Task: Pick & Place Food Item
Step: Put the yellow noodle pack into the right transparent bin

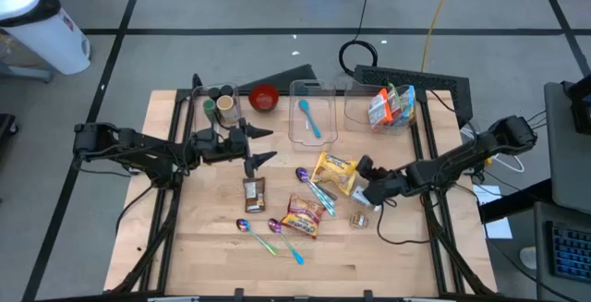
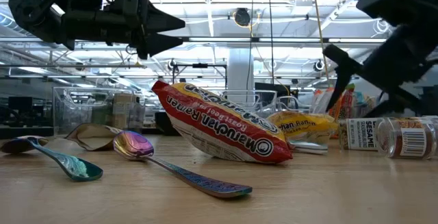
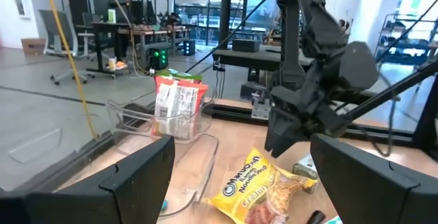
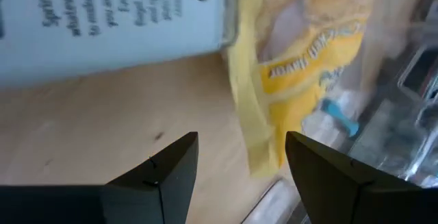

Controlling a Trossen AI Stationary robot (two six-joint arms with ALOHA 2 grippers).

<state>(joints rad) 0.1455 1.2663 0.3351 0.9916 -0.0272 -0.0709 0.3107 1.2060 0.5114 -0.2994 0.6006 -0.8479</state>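
The right gripper (image 1: 361, 178), fingers apart, sits beside the yellow ramen packet (image 1: 334, 173); the right wrist view shows the gap. The left gripper (image 1: 261, 146) hovers spread.

Four spoons (image 1: 311, 188), two ramen packets (image 1: 305, 215), two clear bins (image 1: 312, 112), one red bowl (image 1: 264, 98)

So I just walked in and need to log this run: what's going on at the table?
Two arms work over a table strewn with food packets and spoons. The right gripper is open and low beside the yellow noodle packet, seemingly lining up a grasp; nothing is held yet. The left gripper hovers open above the small brown packet. The red ramen packet and the clear bins at the back are untouched.
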